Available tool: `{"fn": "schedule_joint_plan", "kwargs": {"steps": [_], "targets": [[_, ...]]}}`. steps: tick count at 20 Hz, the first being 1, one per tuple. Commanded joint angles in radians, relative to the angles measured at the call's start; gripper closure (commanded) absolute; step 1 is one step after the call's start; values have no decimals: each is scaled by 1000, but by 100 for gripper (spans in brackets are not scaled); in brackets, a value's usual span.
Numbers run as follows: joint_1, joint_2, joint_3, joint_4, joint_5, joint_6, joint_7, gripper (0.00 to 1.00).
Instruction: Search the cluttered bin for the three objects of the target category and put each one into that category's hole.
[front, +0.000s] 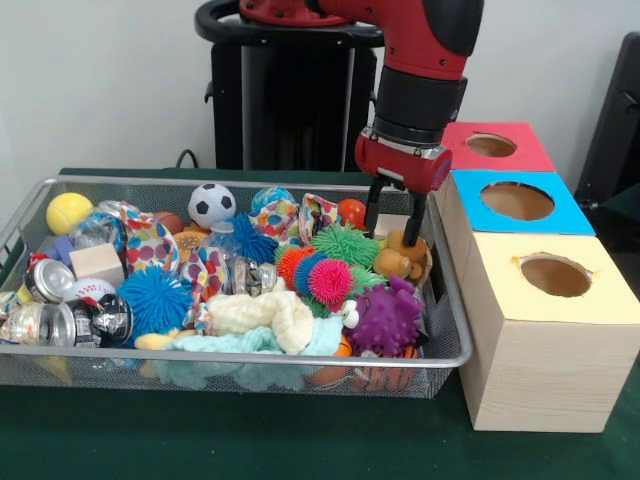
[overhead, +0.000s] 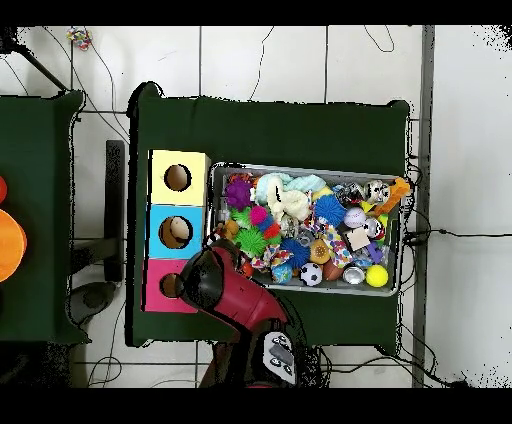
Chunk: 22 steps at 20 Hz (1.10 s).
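The wire-mesh bin (front: 250, 357) is heaped with toys and also shows in the overhead view (overhead: 300, 168). A tan-brown teddy bear (front: 402, 258) lies at its right end, near the boxes. My gripper (front: 393, 218) hangs open just above the bear, one finger to each side of it. A pale yellow soft shape (front: 155, 340) is half buried at the front left. The red-surround hole (front: 491, 145) tops the farthest wooden box. In the overhead view my arm (overhead: 235, 295) hides the gripper and part of the red box (overhead: 158, 290).
The blue-surround hole (front: 517, 200) and the yellow-surround hole (front: 555, 275) top the nearer boxes. The bin holds spiky balls (front: 386, 318), a soccer ball (front: 211, 203), a yellow ball (front: 67, 212), cans (front: 40, 322), knitted cloths (front: 270, 315) and a wooden block (front: 97, 262).
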Motion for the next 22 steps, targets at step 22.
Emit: {"fn": "schedule_joint_plan", "kwargs": {"steps": [22], "targets": [[-38,65,118,-76,-2,-79,237,0]]}}
